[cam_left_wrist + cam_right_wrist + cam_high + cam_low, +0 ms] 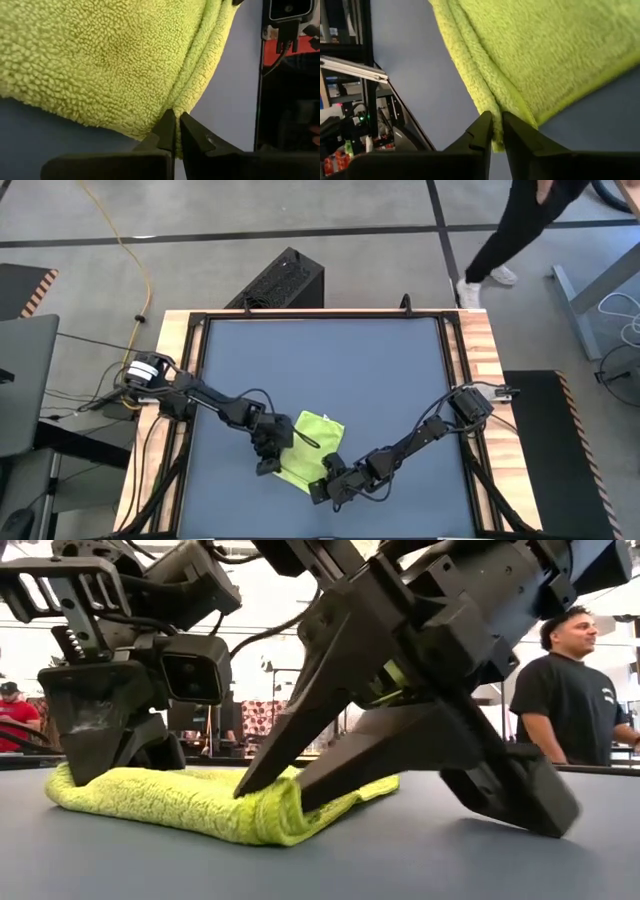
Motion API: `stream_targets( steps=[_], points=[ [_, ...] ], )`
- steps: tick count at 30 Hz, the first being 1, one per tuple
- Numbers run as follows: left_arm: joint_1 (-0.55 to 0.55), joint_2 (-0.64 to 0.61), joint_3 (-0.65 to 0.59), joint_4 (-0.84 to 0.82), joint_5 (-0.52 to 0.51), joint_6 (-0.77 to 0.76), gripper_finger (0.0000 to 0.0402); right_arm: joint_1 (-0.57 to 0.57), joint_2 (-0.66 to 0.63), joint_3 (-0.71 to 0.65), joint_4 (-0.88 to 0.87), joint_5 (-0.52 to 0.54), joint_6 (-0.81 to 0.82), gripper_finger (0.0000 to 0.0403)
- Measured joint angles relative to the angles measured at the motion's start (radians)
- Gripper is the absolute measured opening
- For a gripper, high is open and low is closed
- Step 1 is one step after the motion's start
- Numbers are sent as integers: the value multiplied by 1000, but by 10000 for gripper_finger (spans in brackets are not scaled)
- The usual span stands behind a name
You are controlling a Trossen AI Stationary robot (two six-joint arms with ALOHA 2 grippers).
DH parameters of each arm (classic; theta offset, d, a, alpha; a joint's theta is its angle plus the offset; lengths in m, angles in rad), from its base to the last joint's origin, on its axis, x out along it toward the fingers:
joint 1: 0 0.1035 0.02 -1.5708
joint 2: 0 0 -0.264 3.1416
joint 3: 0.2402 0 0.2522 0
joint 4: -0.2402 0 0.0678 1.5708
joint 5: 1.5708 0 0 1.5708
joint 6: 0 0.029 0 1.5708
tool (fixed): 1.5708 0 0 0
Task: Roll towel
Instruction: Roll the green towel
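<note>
- The small lime-green towel point(313, 446) is a soft, nubbly terry cloth, plain but for a small white tag at its far edge, with a looped pile that stands out clearly in both wrist views.
- It lies on the dark blue-grey smooth mat point(320, 370) covering the table, toward the near edge and about midway between the left and right edges.
- The cloth is folded over itself: in the low view its near end point(270, 820) forms a rounded, thick fold, while the rest lies flat and low.
- The wrist views show doubled layers along one edge, running as parallel ridges.
- The left claw point(268, 448), of dark hard plastic with tapered fingers, sits at the towel's left edge; its fingers point(167, 131) are clenched on the doubled edge of the cloth.
- The right claw point(328, 476) is at the towel's near corner; its fingers point(482, 131) stand close together with a thin strip of towel edge between them, but whether they grip it or have loosened I cannot tell.
- In the low view the arms' bulky dark housings hide much of the towel's middle and far side.
- The table has a light wooden border point(478, 350) and a black metal frame.
- A person in a black T-shirt point(575, 690) stands beyond the table; the same person's legs point(510, 240) show, cut off, at the top of the high view.
</note>
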Motion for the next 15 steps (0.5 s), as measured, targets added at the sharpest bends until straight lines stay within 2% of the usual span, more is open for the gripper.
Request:
stream_targets(
  steps=[11, 15],
  points=[
    [17, 0, 11, -33, -1, 5, 0, 0, -56, -2, -151, 38, 29, 83],
    [19, 0, 11, -33, -2, -2, 0, 1, -60, -3, -139, 38, 28, 83]
  ],
)
